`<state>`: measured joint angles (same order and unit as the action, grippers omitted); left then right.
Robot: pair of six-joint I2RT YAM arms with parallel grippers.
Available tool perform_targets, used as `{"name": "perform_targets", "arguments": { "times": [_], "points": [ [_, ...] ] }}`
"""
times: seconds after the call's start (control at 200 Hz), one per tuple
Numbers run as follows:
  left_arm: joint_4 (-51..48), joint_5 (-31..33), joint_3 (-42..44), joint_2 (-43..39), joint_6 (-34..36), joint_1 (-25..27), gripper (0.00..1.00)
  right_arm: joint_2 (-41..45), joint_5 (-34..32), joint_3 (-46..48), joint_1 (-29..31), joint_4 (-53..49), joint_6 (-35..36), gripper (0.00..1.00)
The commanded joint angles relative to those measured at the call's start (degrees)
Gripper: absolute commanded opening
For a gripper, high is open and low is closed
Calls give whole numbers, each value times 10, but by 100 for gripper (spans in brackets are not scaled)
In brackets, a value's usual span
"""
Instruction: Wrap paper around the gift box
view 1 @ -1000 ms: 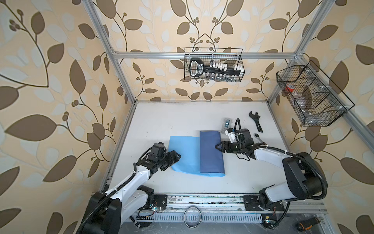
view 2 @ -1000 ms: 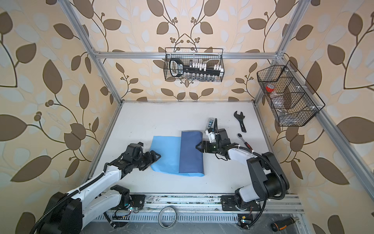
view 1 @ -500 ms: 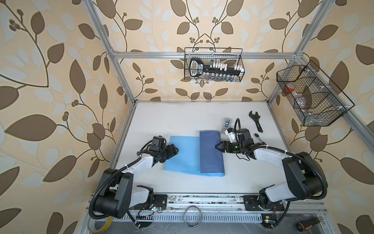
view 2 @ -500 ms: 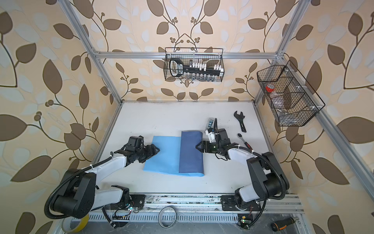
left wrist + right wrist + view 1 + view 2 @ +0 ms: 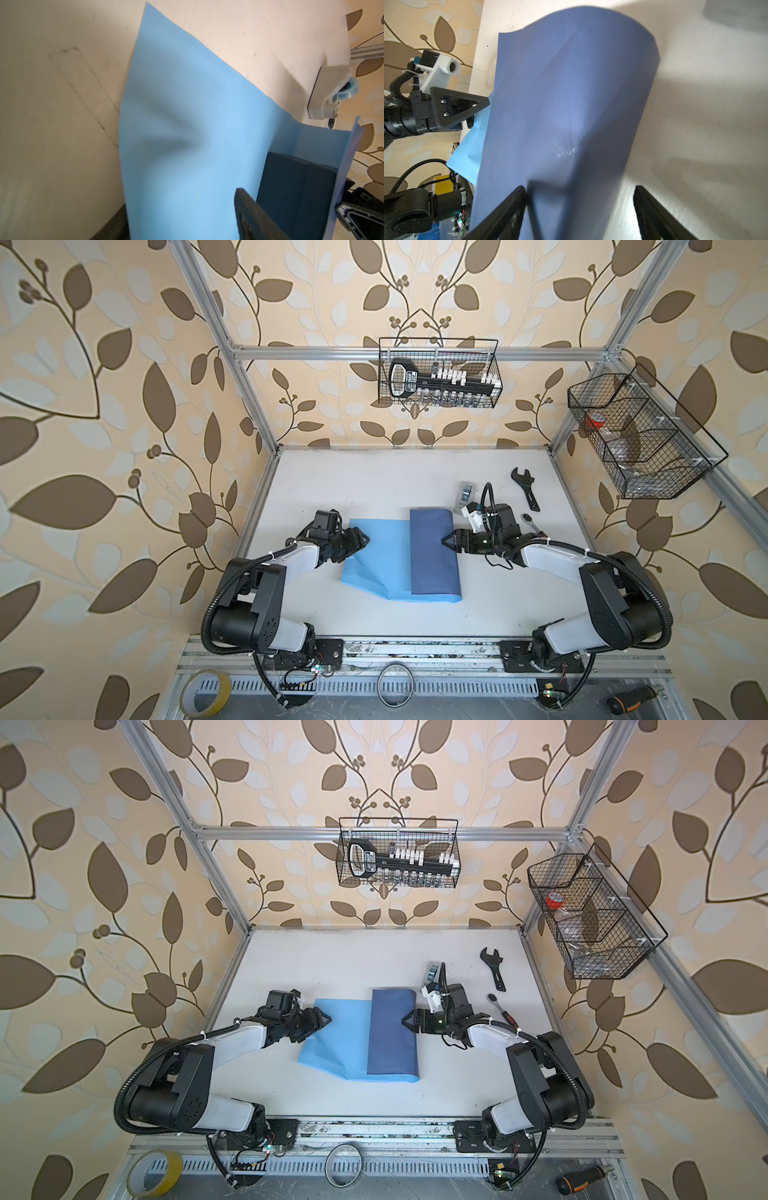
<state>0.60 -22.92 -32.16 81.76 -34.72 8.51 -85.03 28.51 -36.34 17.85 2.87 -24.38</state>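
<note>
1. The thin paper sheet (image 5: 376,564) is light sky-blue on one side. Its folded-over side is a darker grey-blue.
2. The small square box (image 5: 295,187) peeking out beside the fold is dark navy blue.
3. The flat surface (image 5: 374,485) is white with a few dark smudges.
4. The walls (image 5: 104,448) are cream, with big brown leaves, pale leaves and thin brown stems.
5. The back wire basket (image 5: 436,339) and the side wire basket (image 5: 648,485) are black.
6. The metal wrench (image 5: 525,493) is black.
7. The round tape roll (image 5: 176,1169) is yellow.
8. The stubby screwdriver (image 5: 631,699) is black and orange.
9. The left claw (image 5: 361,540) and right claw (image 5: 446,540) are black.
</note>
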Motion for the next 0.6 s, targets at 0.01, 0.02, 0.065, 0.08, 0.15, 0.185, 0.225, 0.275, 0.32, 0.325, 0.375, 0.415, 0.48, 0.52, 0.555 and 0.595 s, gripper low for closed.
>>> {"name": "perform_targets", "arguments": {
  "times": [0.01,0.02,0.065,0.08,0.15,0.185,0.225,0.275,0.32,0.325,0.375,0.415,0.48,0.52,0.555,0.595],
  "points": [
    [-6,26,4,-10,12,-4,60,-17,-27,6,8,-42,14,81],
    [-6,29,4,-10,13,-4,60,-18,-27,6,8,-42,14,81],
    [-12,39,3,-7,17,-4,56,-18,-27,5,8,-42,14,81],
    [-14,41,2,-5,19,-4,55,-19,-27,5,9,-43,14,81],
    [-22,48,-3,3,24,-5,49,-19,-28,4,9,-44,15,81],
    [-22,50,-4,4,24,-6,48,-19,-29,4,9,-45,15,81],
    [-18,50,-2,4,23,-6,46,-18,-29,3,10,-46,16,81],
    [-17,54,0,4,21,-6,45,-20,-30,2,10,-47,17,81],
    [-16,57,1,3,21,-8,44,-20,-30,2,10,-47,16,81],
    [-16,58,1,3,21,-8,44,-20,-30,2,10,-47,17,81],
    [-18,58,3,3,19,-11,43,-21,-30,1,11,-47,16,81],
    [-20,54,6,4,16,-15,43,-21,-30,0,11,-47,17,81],
    [-15,38,13,4,9,-24,42,-22,-31,1,11,-47,17,81],
    [-11,27,17,4,5,-31,42,-21,-31,1,11,-46,17,81],
    [-8,19,22,4,0,-36,41,-22,-31,1,11,-47,17,81],
    [-2,5,28,4,-5,-42,40,-22,-31,1,11,-46,17,81]
  ]
}}
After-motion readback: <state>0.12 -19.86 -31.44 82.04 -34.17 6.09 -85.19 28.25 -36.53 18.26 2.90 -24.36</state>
